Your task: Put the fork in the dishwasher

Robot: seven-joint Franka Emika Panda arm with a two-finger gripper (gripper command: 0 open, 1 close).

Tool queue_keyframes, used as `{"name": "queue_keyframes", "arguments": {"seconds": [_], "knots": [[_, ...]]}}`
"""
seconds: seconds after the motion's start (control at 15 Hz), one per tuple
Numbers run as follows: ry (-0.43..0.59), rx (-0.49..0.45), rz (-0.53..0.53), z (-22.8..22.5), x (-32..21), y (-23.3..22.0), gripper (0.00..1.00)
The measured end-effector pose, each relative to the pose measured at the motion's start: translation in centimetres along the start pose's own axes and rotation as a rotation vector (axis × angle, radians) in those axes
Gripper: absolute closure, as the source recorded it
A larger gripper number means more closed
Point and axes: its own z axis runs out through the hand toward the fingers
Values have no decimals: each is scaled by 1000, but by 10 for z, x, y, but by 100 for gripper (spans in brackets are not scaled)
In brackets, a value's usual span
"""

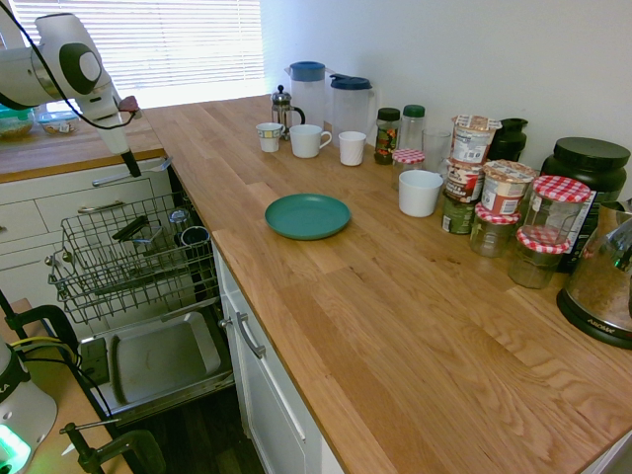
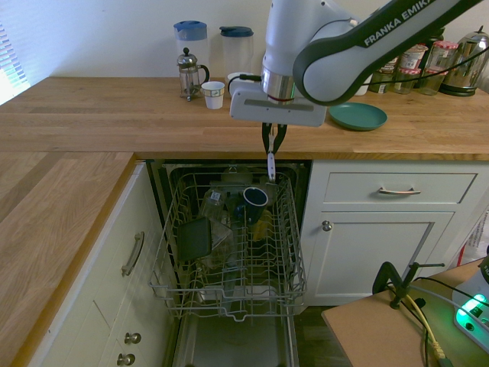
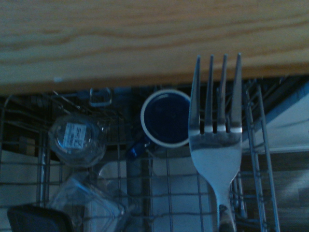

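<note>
"Silver fork (image 3: 216, 159), where?"

"In the claw (image 2: 273, 139). Fingers clenched on it, over the pulled-out dishwasher rack (image 2: 237, 252), tines showing in wrist view."

"Touching the rack?"

"Can't tell."

"Writing?"

"FRANKA EMIKA on the robot arm (image 2: 382, 30). AROMA on the kettle (image 1: 600, 281) base. Label on the clear container (image 3: 77, 137) in the rack, too blurry to read."

"Surface?"

"Wooden bench (image 1: 326, 296), grain visible. Teal plate (image 1: 307, 216) on it, French press (image 1: 284, 111), white mugs, jars with red-checked lids behind."

"Rack contents?"

"Dark blue mug (image 3: 166, 118) with pale rim, clear containers, something black and flat."

"Room?"

"Kitchen. White drawers and cabinets, metal handles, pale wall, window blinds (image 1: 168, 49) lit bright. Dishwasher (image 2: 237, 336) open below bench level, between cabinets."
</note>
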Motion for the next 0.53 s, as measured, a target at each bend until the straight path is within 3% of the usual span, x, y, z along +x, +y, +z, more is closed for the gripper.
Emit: {"name": "queue_keyframes", "arguments": {"seconds": [0.27,0.53], "knots": [[9,-24,-22,24,-38,39,100],[-19,-53,-26,79,-42,52,100]]}}
